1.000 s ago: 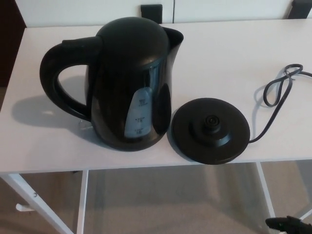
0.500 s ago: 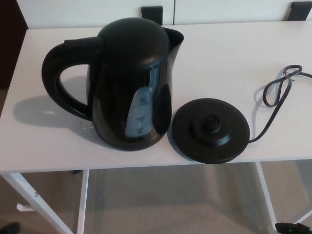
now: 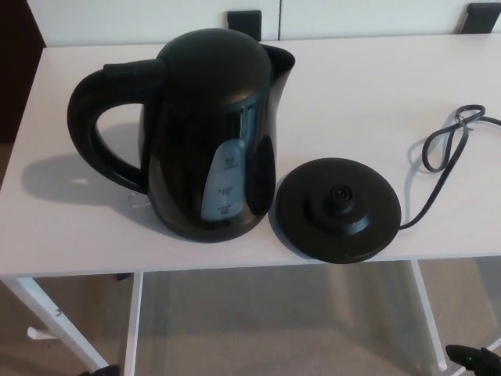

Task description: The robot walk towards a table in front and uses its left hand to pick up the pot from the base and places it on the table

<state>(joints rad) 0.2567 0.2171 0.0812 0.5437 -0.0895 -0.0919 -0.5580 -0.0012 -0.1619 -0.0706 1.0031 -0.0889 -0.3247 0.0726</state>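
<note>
The black kettle pot (image 3: 207, 141) stands upright on the white table (image 3: 368, 86), left of its round black base (image 3: 338, 207), almost touching it. Its handle (image 3: 90, 125) points to the left and its water window faces me. The base is bare, with its centre connector showing. Only a black tip of my right hand (image 3: 473, 360) shows at the bottom right corner, below the table edge. A dark sliver of my left hand (image 3: 100, 370) shows at the bottom edge, far under the pot. Neither hand touches anything.
The base's black cord (image 3: 442, 157) loops across the table's right side and runs off the right edge. White table legs (image 3: 131, 329) stand below the front edge. Two black brackets (image 3: 244, 19) sit at the back against the wall.
The view has shifted slightly. The dark sliver at the bottom left has moved rightward along the bottom edge. The pot, base and cord have not moved.
</note>
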